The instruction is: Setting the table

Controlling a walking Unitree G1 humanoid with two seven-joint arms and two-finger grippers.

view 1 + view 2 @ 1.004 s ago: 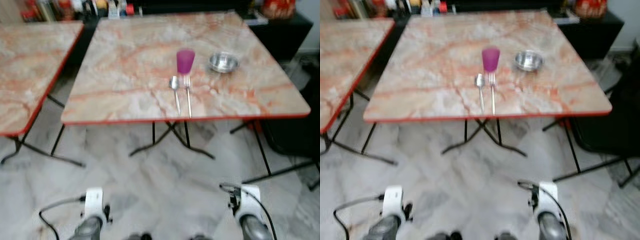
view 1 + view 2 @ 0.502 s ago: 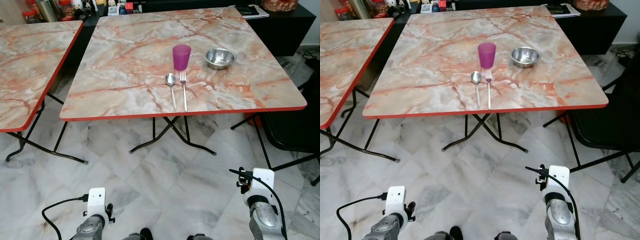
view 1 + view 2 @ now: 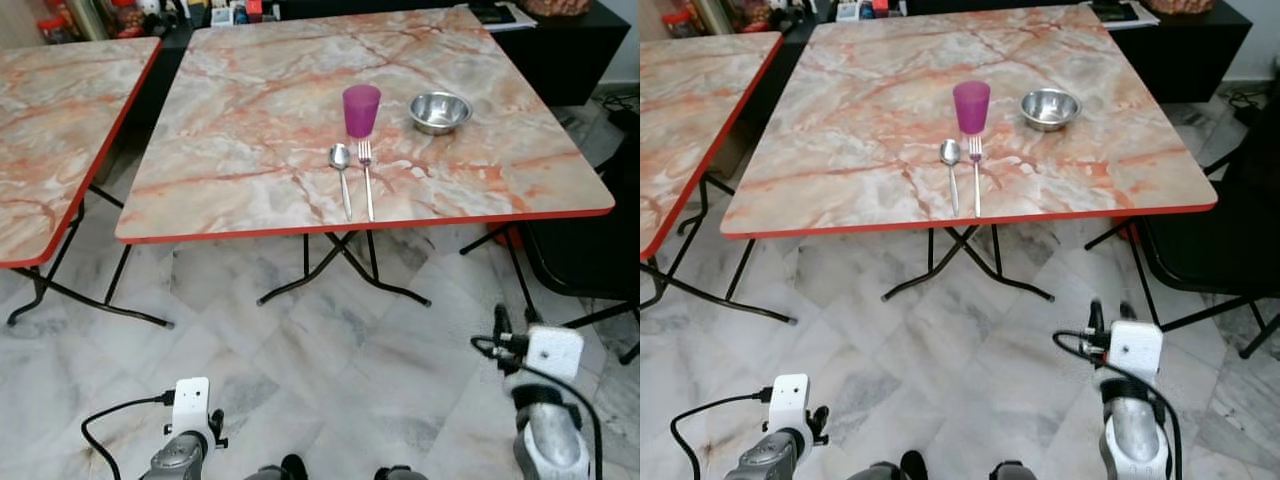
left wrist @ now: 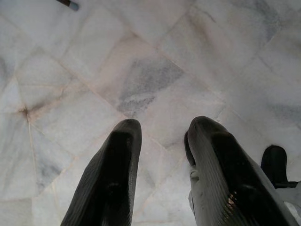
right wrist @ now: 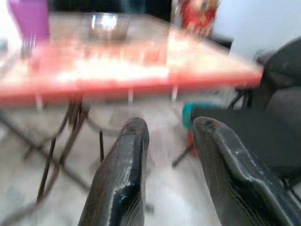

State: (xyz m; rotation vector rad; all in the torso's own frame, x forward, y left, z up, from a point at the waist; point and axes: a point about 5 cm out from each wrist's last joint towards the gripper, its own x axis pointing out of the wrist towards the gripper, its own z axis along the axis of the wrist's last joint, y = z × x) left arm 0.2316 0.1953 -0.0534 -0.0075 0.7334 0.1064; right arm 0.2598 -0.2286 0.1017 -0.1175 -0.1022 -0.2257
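A big marble table (image 3: 250, 120) with a red edge stands in front of the robot on a pale stone floor (image 3: 330, 360). On the table, toward the near edge and a bit right of the middle, there is a small place setting. A purple cup (image 3: 361, 109) stands upright. Just in front of it, nearer the robot, a spoon (image 3: 343, 176) and a fork (image 3: 366, 178) lie side by side, the spoon on the left and the fork on the right. Their handles point toward the near edge. They are close together but not touching. A shiny metal bowl (image 3: 440, 111) sits to the right of the cup, a little apart from it.

A second marble table (image 3: 60, 140) stands to the left. A black chair (image 3: 590, 250) is at the right, beside the first table. Jars and small things stand on a dark shelf (image 3: 150, 15) at the far side.

The left gripper (image 4: 162, 136) hangs low over the floor. Its two black fingers (image 4: 117, 174) are a small way apart and hold nothing. The right gripper (image 5: 167, 136) is lifted and points toward the table edge, which looks blurry in its wrist view, with the cup and bowl above. Its fingers (image 5: 124, 174) are also a small way apart and hold nothing. Both grippers are well away from the things on the table.
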